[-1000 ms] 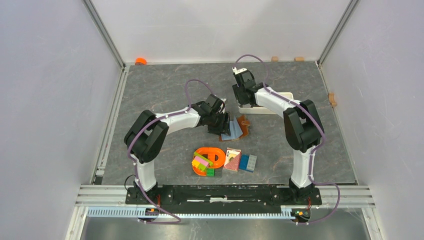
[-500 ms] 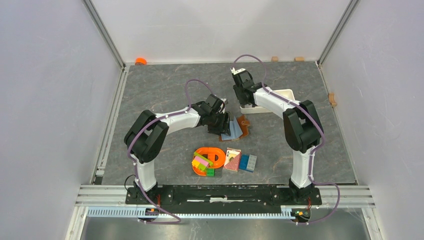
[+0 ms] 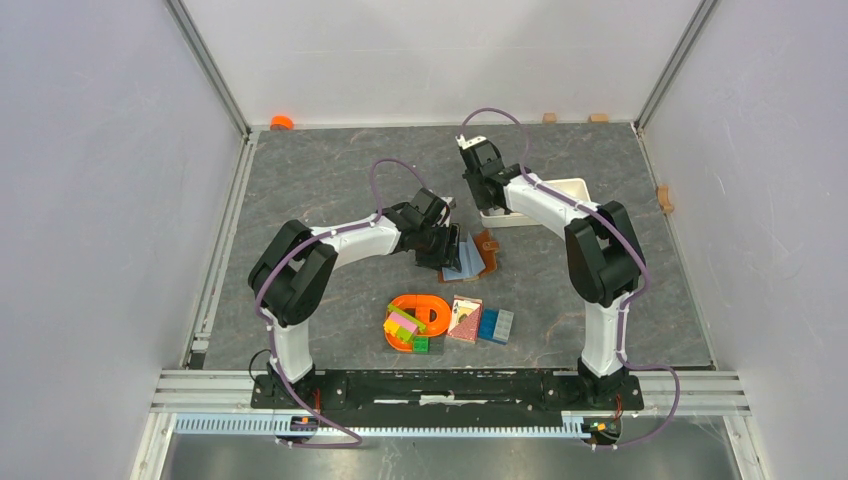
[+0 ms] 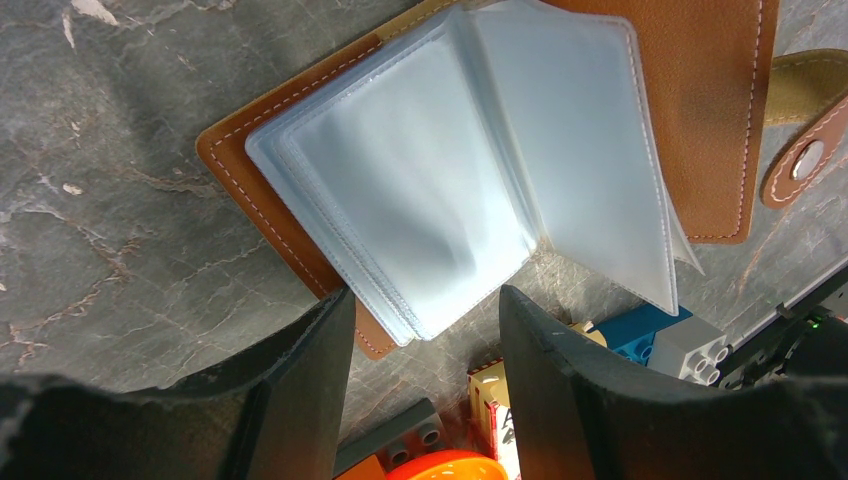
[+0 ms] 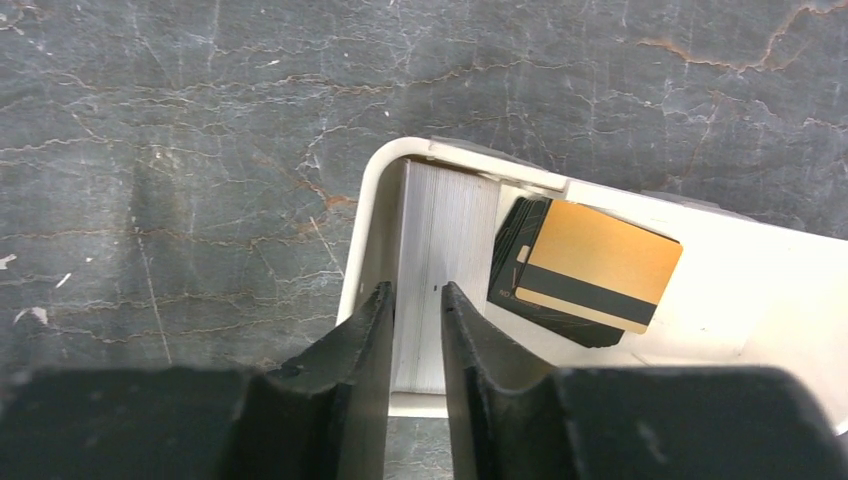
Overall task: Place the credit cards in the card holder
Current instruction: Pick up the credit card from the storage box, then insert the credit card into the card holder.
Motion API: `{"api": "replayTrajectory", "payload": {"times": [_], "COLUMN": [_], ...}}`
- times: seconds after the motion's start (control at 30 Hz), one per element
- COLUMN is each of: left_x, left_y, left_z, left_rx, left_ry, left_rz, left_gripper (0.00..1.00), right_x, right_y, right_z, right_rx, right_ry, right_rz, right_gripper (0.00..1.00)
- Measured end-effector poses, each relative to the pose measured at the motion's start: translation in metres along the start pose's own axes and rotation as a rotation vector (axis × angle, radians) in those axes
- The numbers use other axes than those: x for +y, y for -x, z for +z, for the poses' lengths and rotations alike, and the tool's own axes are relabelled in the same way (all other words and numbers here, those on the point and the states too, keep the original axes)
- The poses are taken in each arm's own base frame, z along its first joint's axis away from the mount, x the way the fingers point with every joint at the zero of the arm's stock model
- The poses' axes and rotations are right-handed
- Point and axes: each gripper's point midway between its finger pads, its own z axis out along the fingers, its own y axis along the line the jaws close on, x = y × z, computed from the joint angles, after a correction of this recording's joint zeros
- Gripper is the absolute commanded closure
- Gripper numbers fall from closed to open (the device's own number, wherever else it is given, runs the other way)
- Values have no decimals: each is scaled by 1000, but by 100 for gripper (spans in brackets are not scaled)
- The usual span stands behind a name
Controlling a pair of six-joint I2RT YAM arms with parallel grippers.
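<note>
The credit cards (image 5: 598, 265) lie in a white tray (image 5: 362, 262), which sits on the table beyond the card holder (image 3: 481, 254) and to its right in the top view. A gold card with a black stripe tops a small pile of dark cards. They rest flat near the end of the tray closest to the card holder.

The card holder lies open on the grey table (image 3: 330, 180), brown leather side down, clear plastic sleeves (image 4: 440, 190) fanned upward. Its strap with a metal snap (image 4: 806, 158) sticks out from one edge. No card shows in the sleeves.

The left gripper (image 4: 425, 300) hangs over the near edge of the card holder with its fingers (image 4: 300, 390) spread apart and nothing between them. Whether they touch the leather cannot be told.

The right gripper (image 5: 418, 292) is above the end of the tray closest to the card holder, just left of the cards in the wrist view. Its fingers (image 5: 352, 380) are drawn close, with a narrow slit left between them. A flat silver-grey thing in the tray shows through that slit, and no card is seen pinched.

Nearer the arm bases than the card holder sit an orange ring toy (image 3: 432, 305), some coloured bricks (image 3: 402, 328), a red playing-card pack (image 3: 465, 319) and blue blocks (image 3: 496, 325), all side by side.
</note>
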Motion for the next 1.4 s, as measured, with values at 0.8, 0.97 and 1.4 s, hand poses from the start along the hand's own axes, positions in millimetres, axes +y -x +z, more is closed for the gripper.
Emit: {"api": "replayTrajectory", "payload": {"times": [0.8, 0.97, 1.4], "left_x": [0, 0, -3], "left_y": [0, -1, -2], "left_z": [0, -1, -2], "left_rx": [-1, 4, 11], "left_ry": [0, 1, -14], "left_rz": [0, -1, -1], "left_gripper": [38, 36, 35], "right_x": [5, 1, -8], "right_y": [0, 20, 59], "right_z": [-6, -29, -102], "right_rx": [5, -61, -259], "right_ry": [24, 49, 147], "right_rz": [-21, 6, 86], "right_gripper": [100, 100, 100]}}
